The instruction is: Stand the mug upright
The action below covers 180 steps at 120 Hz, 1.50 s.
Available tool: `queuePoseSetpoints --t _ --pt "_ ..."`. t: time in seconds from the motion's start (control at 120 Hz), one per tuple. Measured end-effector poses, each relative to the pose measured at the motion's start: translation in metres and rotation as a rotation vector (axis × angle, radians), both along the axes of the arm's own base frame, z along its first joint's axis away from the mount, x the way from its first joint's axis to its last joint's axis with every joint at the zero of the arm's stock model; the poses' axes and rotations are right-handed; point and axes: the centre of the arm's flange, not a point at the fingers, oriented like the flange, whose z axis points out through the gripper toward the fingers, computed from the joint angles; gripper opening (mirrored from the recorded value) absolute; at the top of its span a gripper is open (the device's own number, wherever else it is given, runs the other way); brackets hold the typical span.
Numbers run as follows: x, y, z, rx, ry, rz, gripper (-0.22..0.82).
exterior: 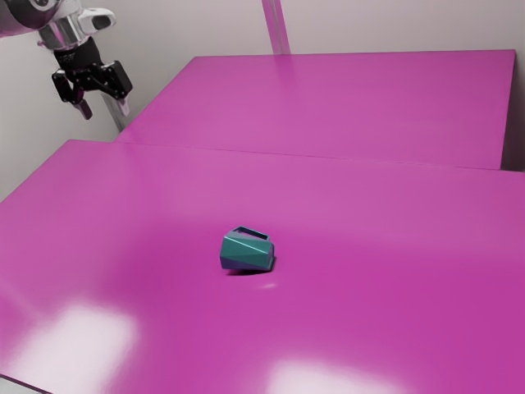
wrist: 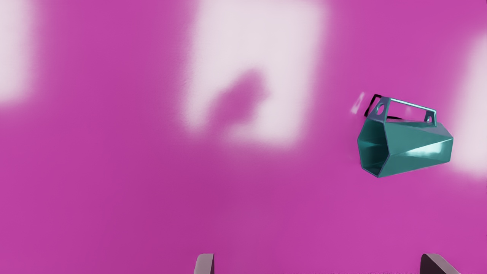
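Magenta table (exterior: 164, 197) against pale wall (exterior: 369, 25), teal mug (exterior: 246, 252) lying on its side, claw (exterior: 103, 107) wide apart, well away

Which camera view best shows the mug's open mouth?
The wrist view: the mug lies on its side, its hollow mouth facing the camera. The exterior view shows the mug's faceted side and raised handle, without its hollow inside.
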Motion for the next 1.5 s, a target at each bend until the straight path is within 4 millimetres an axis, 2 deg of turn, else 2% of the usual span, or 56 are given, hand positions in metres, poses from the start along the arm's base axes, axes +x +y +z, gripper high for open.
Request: queuePoseSetpoints --t 0.083,0.175,0.208,0.267,0.325,0.383,0.458,0.592,0.708,0.908,1.1,1.2,1.308,1.342,1.5 --pt "0.004 -0.011 -0.020 -0.024 0.016 -0.018 0.59" --pt "0.004 -0.012 -0.044 -0.062 0.028 -0.014 0.59" --pt "0.005 -0.010 -0.064 -0.086 0.042 -0.003 0.59" --pt "0.000 -0.001 -0.115 -0.181 0.077 0.044 0.59" --pt "-0.011 0.010 -0.170 -0.327 0.101 0.120 0.59" --pt "-0.023 0.016 -0.213 -0.473 0.092 0.190 0.59" --pt "-0.037 0.015 -0.252 -0.624 0.062 0.247 0.59" --pt "-0.063 0.000 -0.306 -0.768 0.032 0.254 0.59" --pt "-0.066 -0.018 -0.316 -0.839 -0.032 0.208 0.59" --pt "-0.057 -0.060 -0.336 -0.917 -0.102 0.125 0.58" --pt "-0.051 -0.065 -0.354 -0.952 -0.158 0.106 0.59" --pt "-0.049 -0.085 -0.361 -0.988 -0.173 0.090 0.59" --pt "-0.047 -0.095 -0.364 -1.010 -0.192 0.073 0.58" --pt "-0.047 -0.096 -0.364 -1.013 -0.197 0.070 0.54" --pt "-0.046 -0.096 -0.363 -1.018 -0.223 0.054 0.14"
